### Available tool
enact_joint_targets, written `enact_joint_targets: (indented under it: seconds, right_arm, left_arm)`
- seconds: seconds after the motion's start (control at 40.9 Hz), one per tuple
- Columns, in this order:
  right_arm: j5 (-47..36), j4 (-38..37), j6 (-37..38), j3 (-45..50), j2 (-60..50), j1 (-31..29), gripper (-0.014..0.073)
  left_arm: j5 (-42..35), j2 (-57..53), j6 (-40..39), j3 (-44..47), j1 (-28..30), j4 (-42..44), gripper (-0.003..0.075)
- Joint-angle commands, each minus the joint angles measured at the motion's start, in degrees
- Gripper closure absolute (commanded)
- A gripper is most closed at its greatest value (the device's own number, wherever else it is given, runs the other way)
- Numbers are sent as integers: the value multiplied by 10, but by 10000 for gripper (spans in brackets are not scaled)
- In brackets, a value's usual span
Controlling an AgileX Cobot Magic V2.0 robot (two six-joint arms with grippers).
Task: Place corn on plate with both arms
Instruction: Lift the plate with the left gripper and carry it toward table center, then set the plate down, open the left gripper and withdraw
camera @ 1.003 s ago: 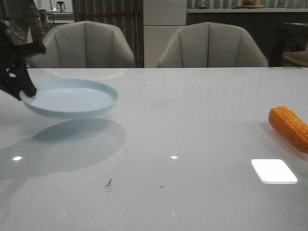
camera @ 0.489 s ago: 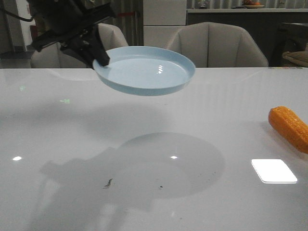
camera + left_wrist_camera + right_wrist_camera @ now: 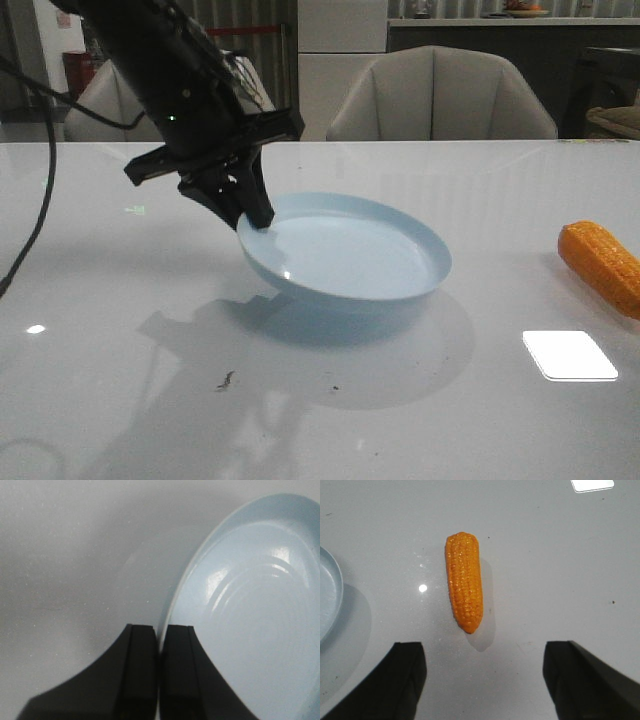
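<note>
My left gripper is shut on the left rim of the pale blue plate, which is tilted and low over the middle of the table. In the left wrist view the fingertips pinch the plate's rim. The orange-yellow corn lies on the table at the far right. In the right wrist view the corn lies just ahead of my right gripper, which is open and empty above the table. The plate's edge shows at that view's side. The right gripper is out of the front view.
A white glossy table with a bright light reflection near the corn. Two beige chairs stand behind the far edge. A black cable hangs from the left arm.
My left gripper has carried the plate from the far left, up and across, then down to the middle of the table. The corn has not moved.
</note>
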Motion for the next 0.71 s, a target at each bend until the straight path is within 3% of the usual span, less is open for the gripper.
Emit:
enact_joint_targets:
  seconds: [0.0, 0.269, 0.416, 0.562, 0.685]
  right_arm:
    - [-36, -4, -1, -21, -2, -3, 0]
    - [-36, -4, -1, -21, -2, -3, 0]
    - [-36, -4, -1, -21, -2, -3, 0]
    - [-36, -4, -1, -21, -2, -3, 0]
    - [-36, -4, -1, -21, -2, -3, 0]
  left_arm:
    - [-3, -16, -4, -19, -5, -16, 617]
    - [-31, -6, -4, -19, -5, -16, 599]
    - [-35, -6, -1, -19, -5, -8, 457]
    - [-33, -12, -1, -19, -5, 14, 225]
    - [-9, -23, 1, -39, -5, 29, 195]
